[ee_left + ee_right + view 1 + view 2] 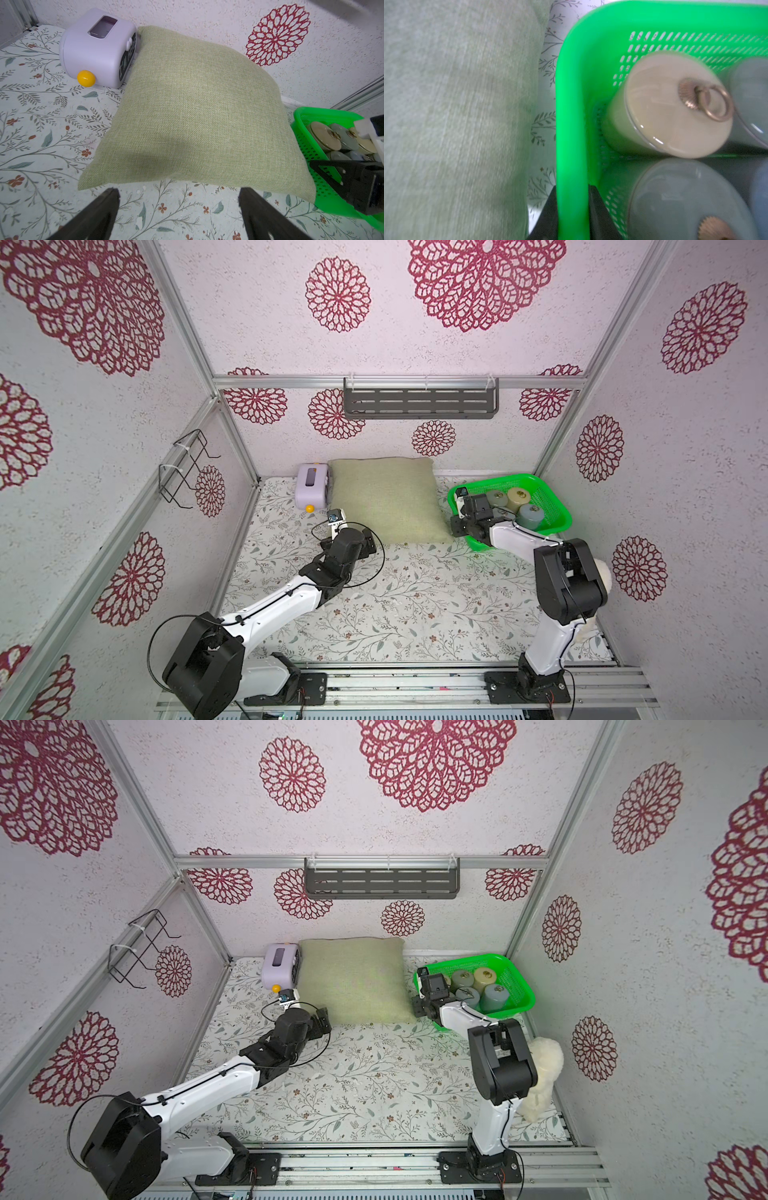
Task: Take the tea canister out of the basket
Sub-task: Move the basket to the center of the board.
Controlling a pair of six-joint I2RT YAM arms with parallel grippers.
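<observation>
At left, your left hand hovers over the counter before the pillow, jaws wide apart, holding nothing. Just right of the pillow, your right hand is clamped on the basket rim. Tea canisters stand inside it, long axes roughly vertical, ring-pull lids up.

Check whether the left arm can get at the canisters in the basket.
Likely not directly: the pillow lies partly between the left gripper and the basket, whose pillow-side rim the right gripper clamps.
</observation>
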